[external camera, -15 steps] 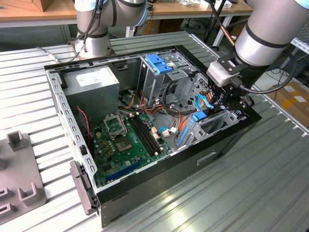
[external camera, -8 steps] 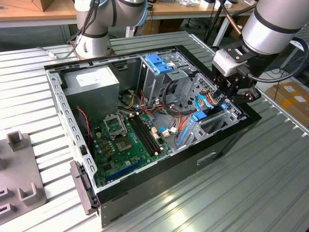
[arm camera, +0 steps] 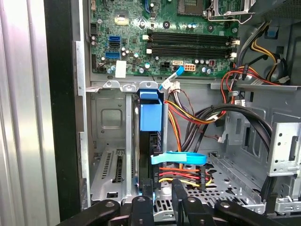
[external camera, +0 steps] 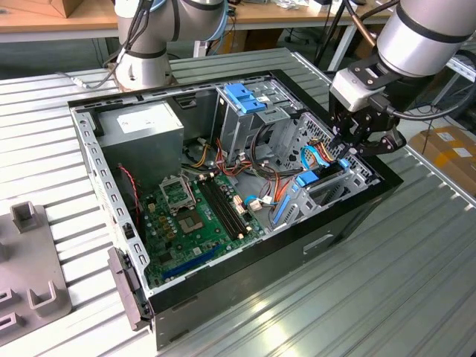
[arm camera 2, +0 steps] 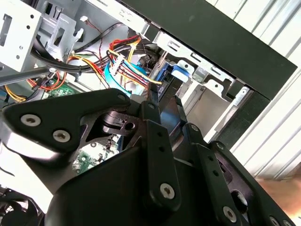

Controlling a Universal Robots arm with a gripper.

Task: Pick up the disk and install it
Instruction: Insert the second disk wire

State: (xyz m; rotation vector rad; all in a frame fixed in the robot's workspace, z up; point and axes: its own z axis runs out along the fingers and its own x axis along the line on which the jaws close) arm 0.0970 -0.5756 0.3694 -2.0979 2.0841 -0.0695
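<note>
Pincer [arm camera: 162,195] part open at disk [arm camera: 151,115] (blue carrier), standing upright in drive bay [arm camera: 109,141].

Open computer case [external camera: 357,216], tool [external camera: 355,145] above the disk [external camera: 316,178]

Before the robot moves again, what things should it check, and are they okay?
1. The disk stands on edge in its bay: ok.
2. End effector is at the disk's end: ok.
3. Fingers closed on the disk: not ok.
4. Disk fully seated: cannot tell.
5. Orange and red cables run right beside the disk, near the end effector: not ok.
6. Bay slot next to the disk is free: ok.
</note>
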